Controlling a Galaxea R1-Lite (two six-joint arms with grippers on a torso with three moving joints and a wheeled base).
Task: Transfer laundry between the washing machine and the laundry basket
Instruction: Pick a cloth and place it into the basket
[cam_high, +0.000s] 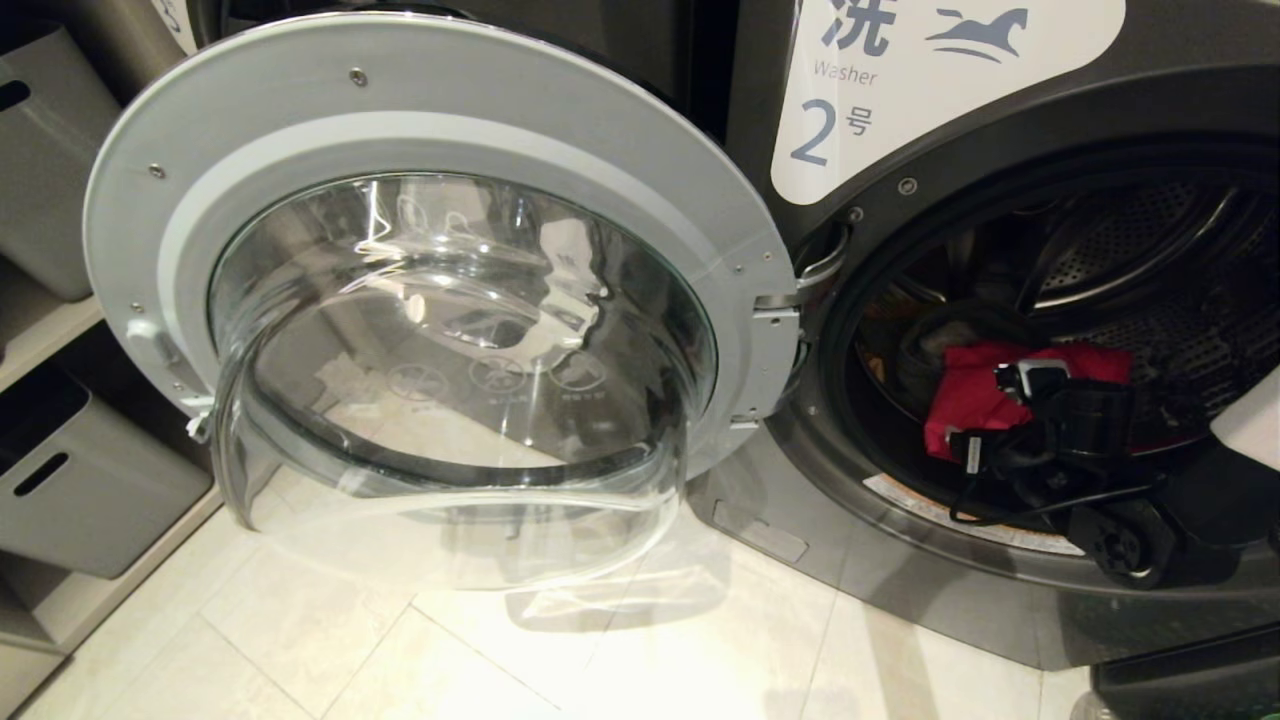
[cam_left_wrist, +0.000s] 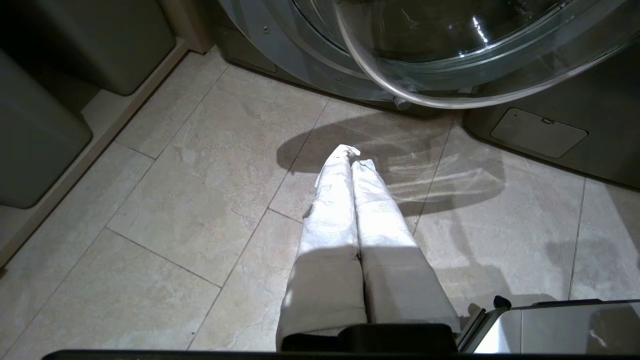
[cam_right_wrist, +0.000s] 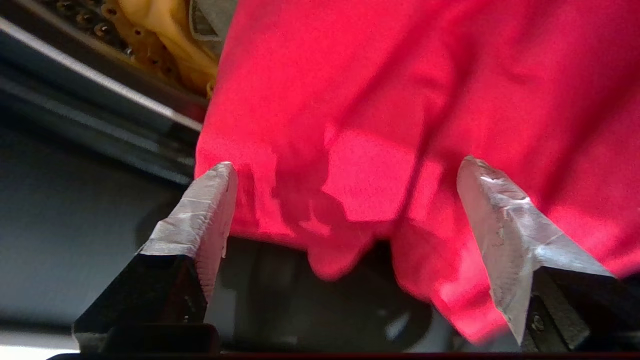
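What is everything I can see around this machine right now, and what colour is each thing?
washing machine: one, dark grey, labelled 2, on the right.
door: one, pale grey rim with clear bulging glass, swung wide open to the left of the opening.
red garment: one, bright red, inside the drum near the front.
yellow-orange garment: one, only partly seen, in the drum beside the red one.
storage bins: at least two, grey, on shelves at far left.
floor: beige tiles, below the door.
right hand: black with pale taped fingers, open, inside the drum at the red garment.
left hand: white-wrapped fingers, shut, above the floor below the door.
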